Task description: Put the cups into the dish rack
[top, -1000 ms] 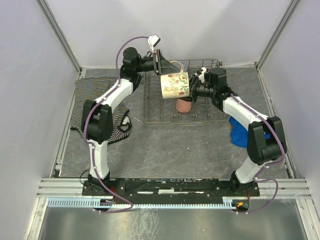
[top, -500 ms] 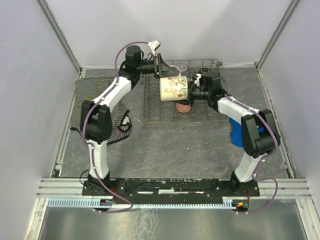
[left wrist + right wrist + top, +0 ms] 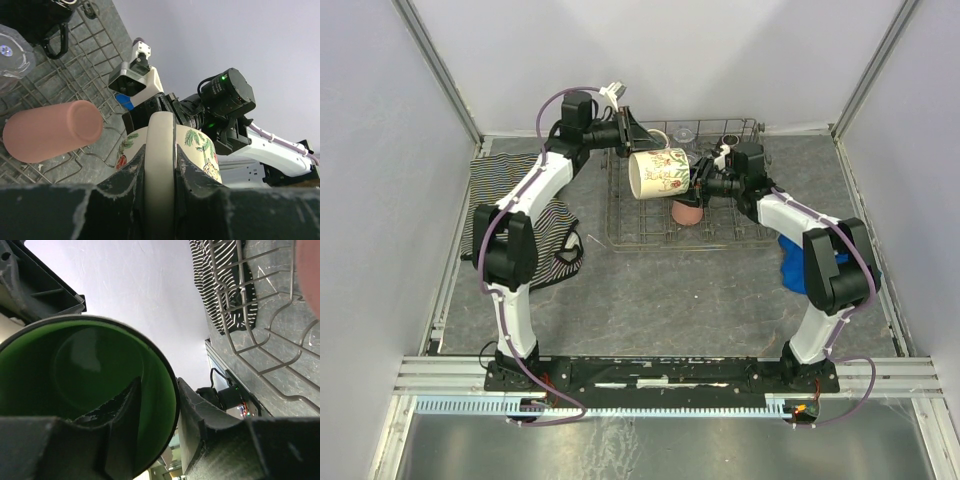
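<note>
Floral mug (image 3: 660, 172) hangs on its side above the rack (image 3: 620, 220), mouth toward the right arm, carried by the left arm. Left gripper (image 3: 160, 167) is clamped on the cream handle. Right gripper (image 3: 156, 405) is open around the rim, with one finger inside the green interior and one outside. Pink tumbler (image 3: 50, 131) stands upside down on the rack wires below the mug. Clear glass (image 3: 686, 132) sits at the rack's far edge, apart from both
</note>
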`<state>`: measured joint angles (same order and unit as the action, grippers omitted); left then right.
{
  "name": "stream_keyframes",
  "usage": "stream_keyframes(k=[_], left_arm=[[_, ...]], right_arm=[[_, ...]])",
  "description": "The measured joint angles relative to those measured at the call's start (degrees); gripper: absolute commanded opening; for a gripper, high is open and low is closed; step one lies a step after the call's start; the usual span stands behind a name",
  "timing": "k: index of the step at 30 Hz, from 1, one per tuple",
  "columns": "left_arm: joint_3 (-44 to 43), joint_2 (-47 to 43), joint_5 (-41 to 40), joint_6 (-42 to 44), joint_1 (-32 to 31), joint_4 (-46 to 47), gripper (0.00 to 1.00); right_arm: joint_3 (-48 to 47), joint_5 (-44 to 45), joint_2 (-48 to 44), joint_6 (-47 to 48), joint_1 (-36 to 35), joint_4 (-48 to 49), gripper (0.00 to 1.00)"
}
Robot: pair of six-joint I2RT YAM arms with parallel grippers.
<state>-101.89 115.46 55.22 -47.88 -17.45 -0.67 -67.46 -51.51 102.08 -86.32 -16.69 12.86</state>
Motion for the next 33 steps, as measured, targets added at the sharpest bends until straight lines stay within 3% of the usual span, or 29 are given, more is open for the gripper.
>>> stream_keyframes(k=[12, 19, 33], left_arm=[[-1.07, 0.04, -6.75, 4.0, 2.47, -11.85, 0.03], [-14.08, 4.66, -14.67, 9.86, 3.56, -25.83, 0.03], [-30.45, 13.46, -21.84, 12.35, 1.44, -42.32, 0.03]], right_arm=[[0.42, 1.27, -0.9, 4.46, 3.76, -4.35, 0.4], [-1.01, 1.2, -4.57, 10.86, 5.25, -10.6, 0.4], [-1.09, 1.49, -7.39, 20.59, 10.56, -21.64, 0.39]])
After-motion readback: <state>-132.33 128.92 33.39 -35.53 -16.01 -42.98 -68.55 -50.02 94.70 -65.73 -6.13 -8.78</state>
